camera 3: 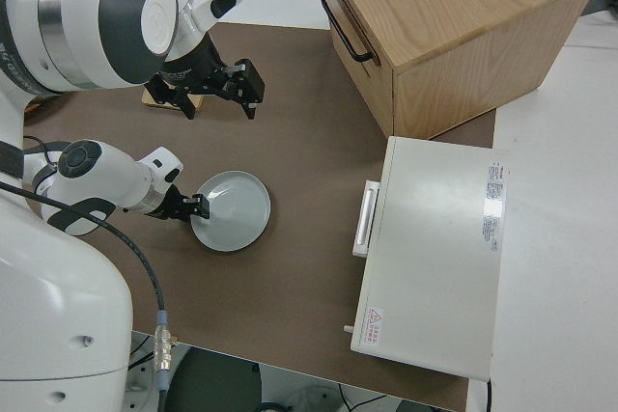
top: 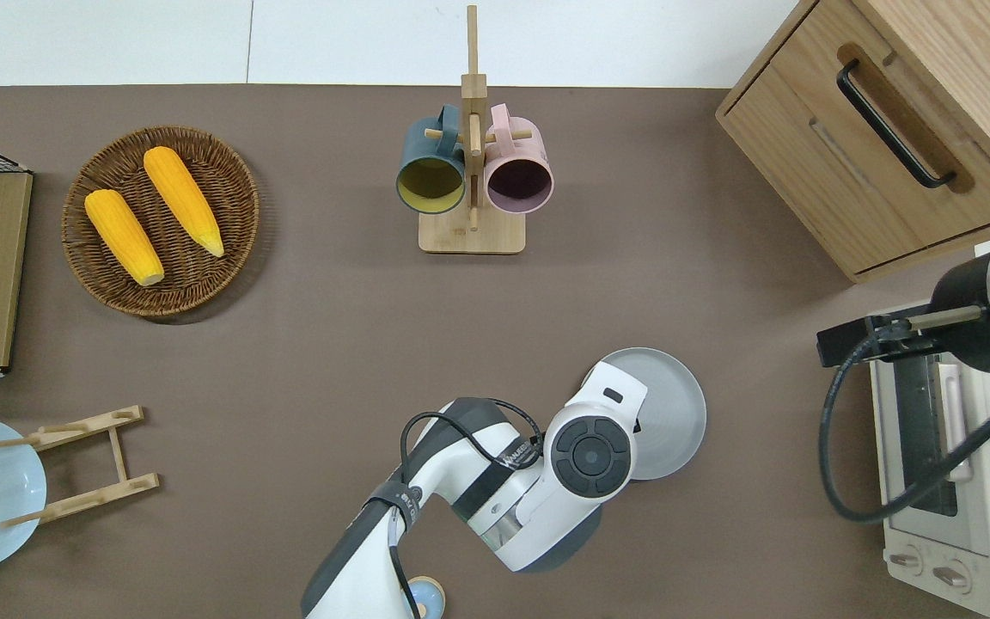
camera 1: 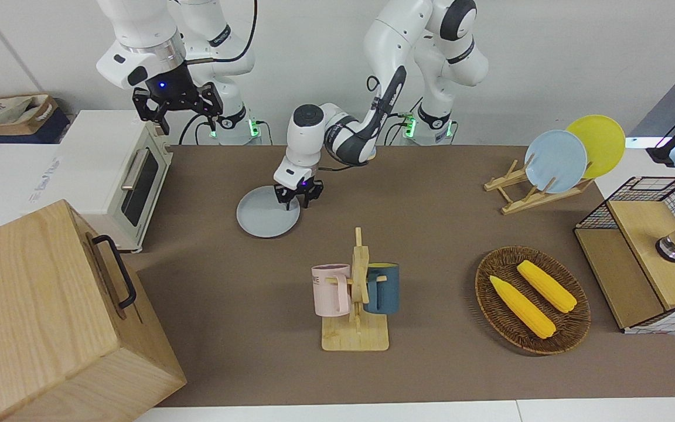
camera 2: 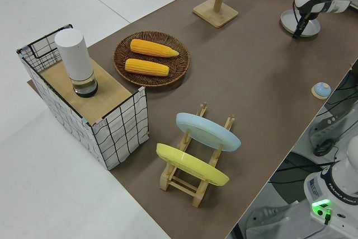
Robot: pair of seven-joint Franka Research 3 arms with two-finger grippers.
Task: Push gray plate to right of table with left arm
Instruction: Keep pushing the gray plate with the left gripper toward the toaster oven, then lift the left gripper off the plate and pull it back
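Gray plate (camera 1: 267, 220): rigid, light, slides readily on the bench (camera 1: 431, 234). Left claw (camera 1: 298, 196), spread narrowly, empty, bears on the rim away from the toaster oven (camera 1: 132, 181).

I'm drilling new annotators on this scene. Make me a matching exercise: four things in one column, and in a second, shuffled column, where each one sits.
Things:
1. gray plate
2. corn cobs
3. mugs
4. yellow plate

Places:
A. on the wooden rack's pegs
B. flat on the table, at the left hand
C. in the wicker basket
D. upright in the plate rack

Pairs: 1-B, 2-C, 3-A, 4-D
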